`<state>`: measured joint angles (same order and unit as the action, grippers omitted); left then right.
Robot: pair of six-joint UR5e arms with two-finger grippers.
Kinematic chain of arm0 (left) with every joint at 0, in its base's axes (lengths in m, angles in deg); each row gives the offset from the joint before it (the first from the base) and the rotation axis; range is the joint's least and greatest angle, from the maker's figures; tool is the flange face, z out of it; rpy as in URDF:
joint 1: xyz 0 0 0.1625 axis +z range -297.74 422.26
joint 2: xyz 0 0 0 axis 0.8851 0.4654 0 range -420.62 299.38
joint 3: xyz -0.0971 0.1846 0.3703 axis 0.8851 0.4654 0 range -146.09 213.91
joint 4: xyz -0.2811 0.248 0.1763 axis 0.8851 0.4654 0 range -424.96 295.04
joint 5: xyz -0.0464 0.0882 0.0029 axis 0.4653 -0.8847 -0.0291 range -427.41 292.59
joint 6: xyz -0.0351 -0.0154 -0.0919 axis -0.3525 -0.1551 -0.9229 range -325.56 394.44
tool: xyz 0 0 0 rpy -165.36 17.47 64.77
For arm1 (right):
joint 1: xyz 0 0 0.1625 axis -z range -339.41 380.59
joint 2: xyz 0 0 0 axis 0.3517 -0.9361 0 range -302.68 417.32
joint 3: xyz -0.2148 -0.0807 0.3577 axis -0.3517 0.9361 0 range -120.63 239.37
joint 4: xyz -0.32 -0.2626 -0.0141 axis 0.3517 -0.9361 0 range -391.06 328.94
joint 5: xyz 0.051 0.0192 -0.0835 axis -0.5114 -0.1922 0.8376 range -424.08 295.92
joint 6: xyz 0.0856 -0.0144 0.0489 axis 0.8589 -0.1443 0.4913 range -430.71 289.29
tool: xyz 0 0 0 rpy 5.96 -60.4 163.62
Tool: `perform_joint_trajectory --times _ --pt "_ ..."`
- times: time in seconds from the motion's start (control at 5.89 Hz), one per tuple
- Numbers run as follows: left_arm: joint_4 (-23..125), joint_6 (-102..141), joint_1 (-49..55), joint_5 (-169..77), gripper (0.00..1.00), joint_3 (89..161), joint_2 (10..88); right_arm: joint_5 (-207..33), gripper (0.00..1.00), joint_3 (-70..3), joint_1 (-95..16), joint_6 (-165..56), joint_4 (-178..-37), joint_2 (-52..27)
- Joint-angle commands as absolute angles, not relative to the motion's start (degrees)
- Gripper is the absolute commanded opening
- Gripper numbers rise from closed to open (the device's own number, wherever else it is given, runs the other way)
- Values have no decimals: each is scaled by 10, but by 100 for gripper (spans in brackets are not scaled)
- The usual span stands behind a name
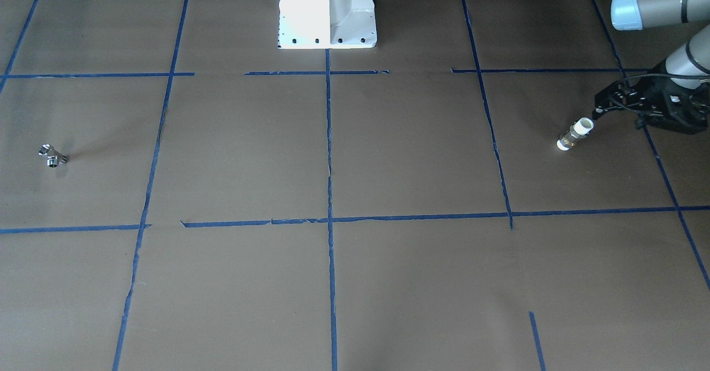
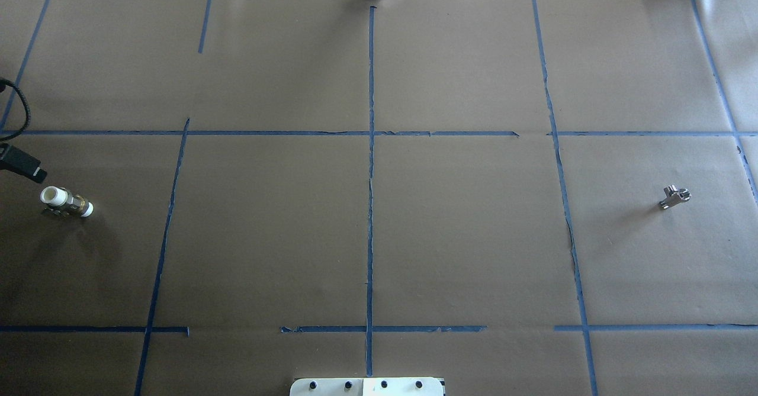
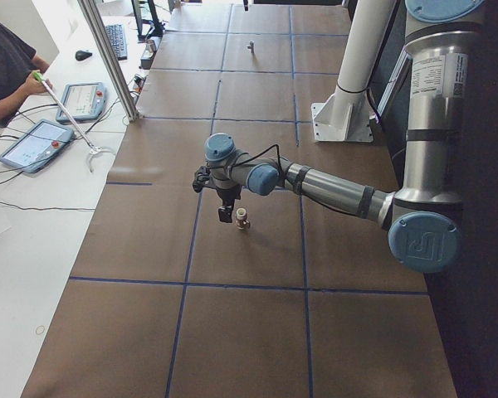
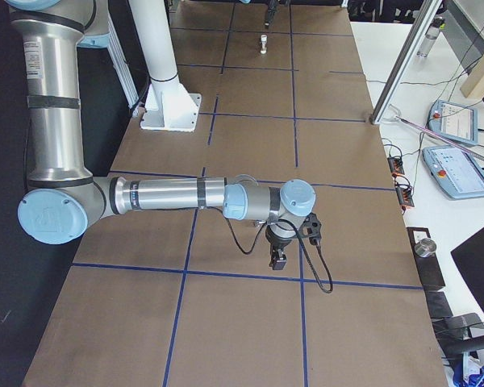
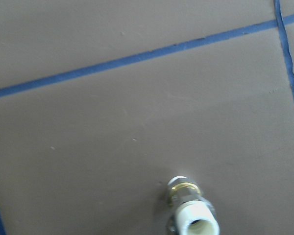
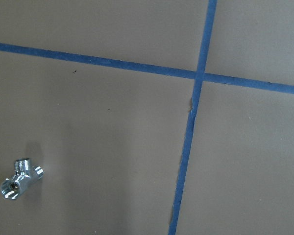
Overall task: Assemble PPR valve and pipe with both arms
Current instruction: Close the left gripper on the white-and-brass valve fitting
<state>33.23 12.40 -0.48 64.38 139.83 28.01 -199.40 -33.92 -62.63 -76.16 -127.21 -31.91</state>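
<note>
Your black left gripper [image 1: 598,107] hangs near the white-ended brass pipe fitting [image 1: 575,133]. You cannot tell whether it or the black right gripper [image 4: 278,260] is open or closed.

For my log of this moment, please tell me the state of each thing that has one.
White fitting: upright on table, free.
Metal fitting: lying on table, free.
Left gripper: beside white fitting, empty; jaws unclear.
Right gripper: above table, not at metal fitting; jaws unclear.

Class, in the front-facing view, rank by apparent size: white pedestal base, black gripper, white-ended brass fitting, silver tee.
1. white pedestal base
2. left gripper
3. white-ended brass fitting
4. silver tee, nearly the same size as the third, so their order is unsure.
</note>
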Motion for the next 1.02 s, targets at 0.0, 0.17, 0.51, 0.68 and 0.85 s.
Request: perform_joint_trajectory --times 0.0,0.17,0.51,0.68,0.85 --pt "334 94 24 627 100 1398 281 -1996 100 -340 -614 -761 -1272 -315" --pt "334 87 45 601 100 1393 284 -1996 100 -341 -609 -762 -1272 -314" --pt "335 88 52 600 100 1389 286 -1996 100 -342 -605 -761 -1272 -314" --pt "335 88 62 600 100 1388 288 -1996 100 -342 -602 -762 -1272 -314" --pt "335 88 67 600 99 1382 290 -1996 100 -342 -599 -762 -1272 -314"
